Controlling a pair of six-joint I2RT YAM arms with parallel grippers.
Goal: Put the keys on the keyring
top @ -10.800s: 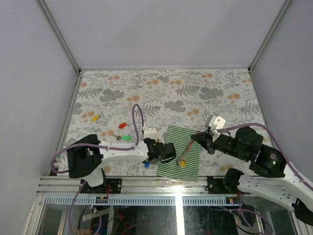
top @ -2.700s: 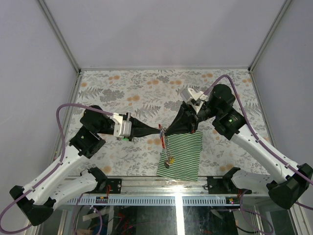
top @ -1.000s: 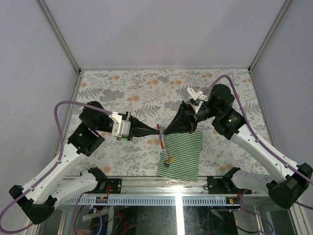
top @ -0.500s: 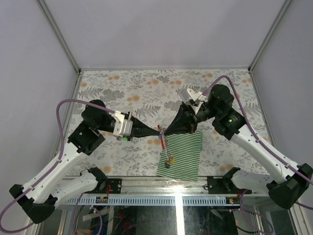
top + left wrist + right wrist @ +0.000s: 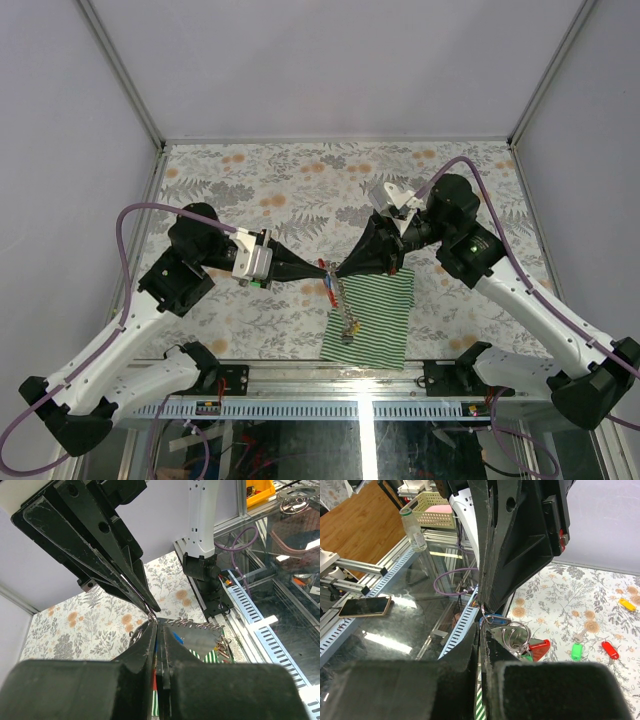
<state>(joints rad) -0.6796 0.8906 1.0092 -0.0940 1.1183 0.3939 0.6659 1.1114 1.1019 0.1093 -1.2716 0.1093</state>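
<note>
- The grey metal keyring point(image 5: 347, 322), with its curved red clip point(image 5: 332, 288), hangs in the air where the two grippers meet. Its chain dangles over the green-and-white striped cloth point(image 5: 385, 315).
- The right gripper point(image 5: 338, 268) is fully closed, pinching the keyring's top end.
- The left gripper point(image 5: 320, 266) is also closed, tip to tip with the right one. It seems to be gripping the blue-tagged key point(image 5: 494, 620), though the grip itself is hidden.
- A green-tagged key point(image 5: 576, 652), a red-tagged key point(image 5: 609, 650) and a yellow-tagged key point(image 5: 626, 604) lie apart on the floral table point(image 5: 300, 190).
</note>
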